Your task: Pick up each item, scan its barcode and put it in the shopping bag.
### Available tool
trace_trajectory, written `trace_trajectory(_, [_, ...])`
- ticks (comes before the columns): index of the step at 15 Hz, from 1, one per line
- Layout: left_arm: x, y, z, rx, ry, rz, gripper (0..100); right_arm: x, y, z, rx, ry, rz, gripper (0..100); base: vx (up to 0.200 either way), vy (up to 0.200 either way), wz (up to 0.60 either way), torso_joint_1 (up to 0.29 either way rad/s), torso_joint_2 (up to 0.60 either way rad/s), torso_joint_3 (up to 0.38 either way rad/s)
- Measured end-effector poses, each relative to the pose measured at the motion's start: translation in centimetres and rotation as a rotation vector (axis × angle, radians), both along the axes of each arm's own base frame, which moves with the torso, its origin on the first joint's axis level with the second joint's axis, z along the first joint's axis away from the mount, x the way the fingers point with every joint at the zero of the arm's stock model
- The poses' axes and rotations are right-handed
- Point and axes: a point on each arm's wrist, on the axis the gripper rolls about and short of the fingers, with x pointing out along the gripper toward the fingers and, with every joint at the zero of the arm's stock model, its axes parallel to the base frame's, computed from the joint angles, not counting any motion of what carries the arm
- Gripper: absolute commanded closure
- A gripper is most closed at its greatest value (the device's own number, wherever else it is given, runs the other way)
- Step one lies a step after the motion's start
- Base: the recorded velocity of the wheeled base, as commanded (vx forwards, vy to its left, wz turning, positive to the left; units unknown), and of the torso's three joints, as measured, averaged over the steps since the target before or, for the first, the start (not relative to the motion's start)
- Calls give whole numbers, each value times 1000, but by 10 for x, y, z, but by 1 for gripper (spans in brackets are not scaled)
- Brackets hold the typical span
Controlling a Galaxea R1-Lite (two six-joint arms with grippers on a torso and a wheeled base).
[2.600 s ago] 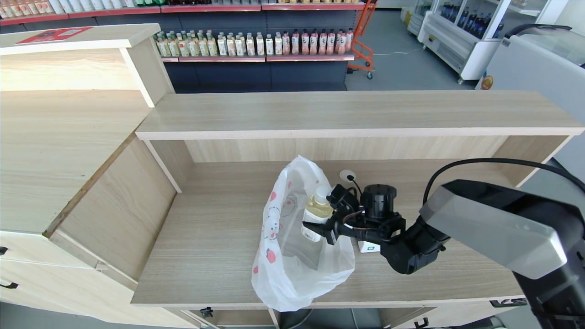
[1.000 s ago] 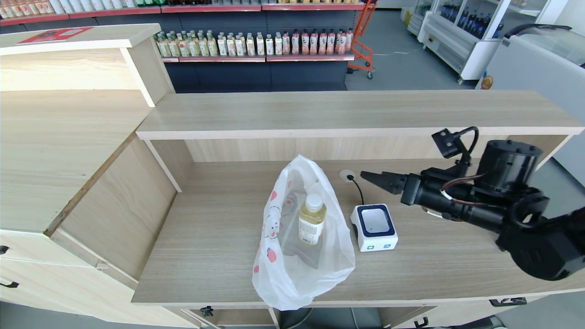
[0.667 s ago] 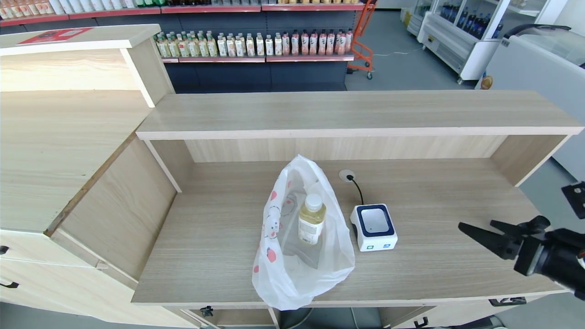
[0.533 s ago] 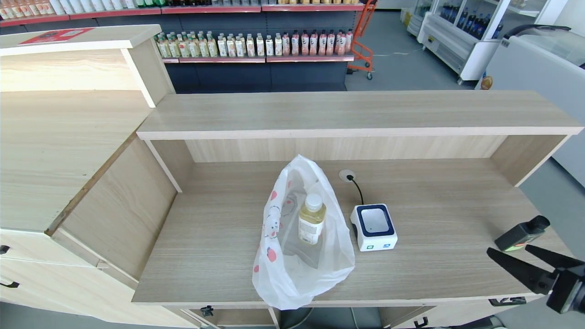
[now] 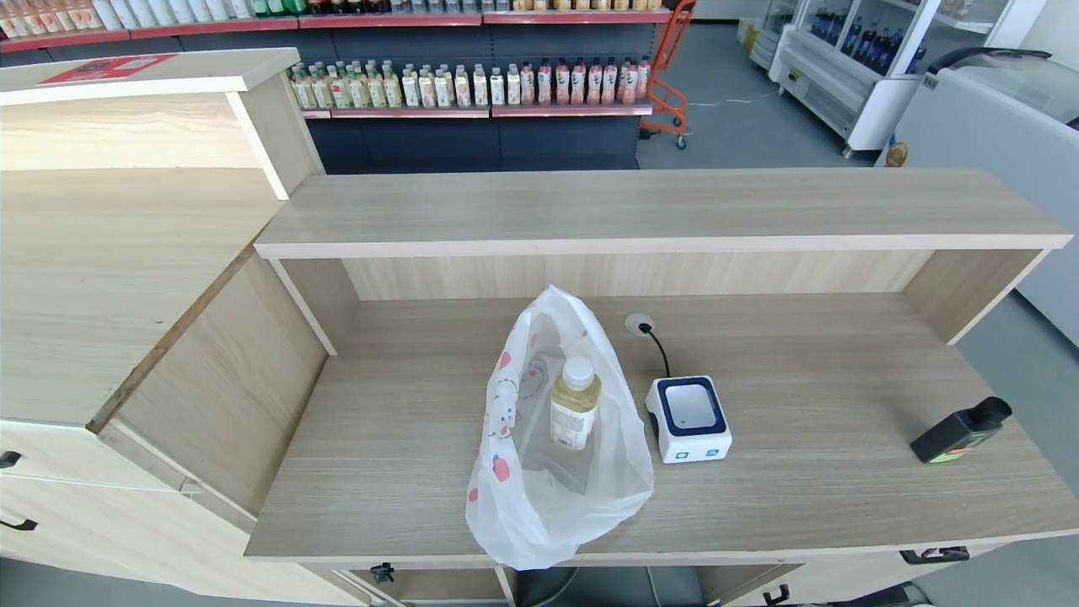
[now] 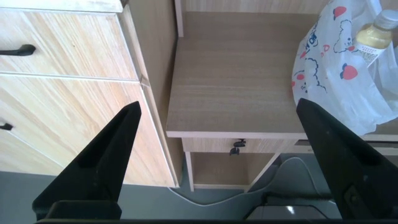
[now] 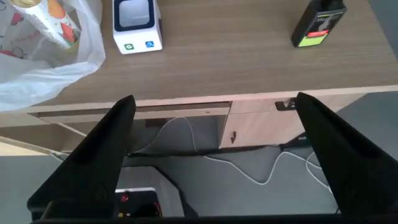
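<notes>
Pale-wood worktop [image 5: 405, 421], entry: my right end effector [image 7: 214, 98] has drawn back from the shopping bag [image 5: 548, 455], where it held the yellow-drink bottle [image 5: 576, 405] 2.6 s ago. It now hangs off the worktop's front edge, on the near side of the scanner [image 5: 689, 419], fingers spread wide and empty. The bottle stands upright inside the bag, just left of the scanner. My left end effector [image 6: 217, 106] is also spread wide and empty, off the front edge, farther left of the scanner than the bag.

Room: a raised ledge [image 5: 657, 206] runs behind the scanner; beyond it, store shelves [image 5: 472, 84] of drinks and a chest freezer [image 5: 986, 118].

Count: one bag, one scanner, one bottle bagged, and one dark bottle [image 5: 959, 431] standing well to the scanner's right.
</notes>
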Motion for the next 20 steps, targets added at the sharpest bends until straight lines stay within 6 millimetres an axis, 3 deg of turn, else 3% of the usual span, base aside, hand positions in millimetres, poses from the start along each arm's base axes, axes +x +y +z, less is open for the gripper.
trace_trajectory(4, [0, 0, 0, 0, 0, 0, 0, -9, 0, -3, 2, -114, 8, 0, 0, 0, 0, 0, 0, 0])
trace_trajectory(10, [0, 0, 0, 5, 0, -1, 0, -11, 0, -4, 7, -138, 9, 0, 0, 0, 0, 0, 0, 0])
trace_trajectory(20, [0, 0, 0, 4, 0, 0, 0, -11, 0, -4, 9, -138, 8, 0, 0, -200, 0, 3, 1, 0])
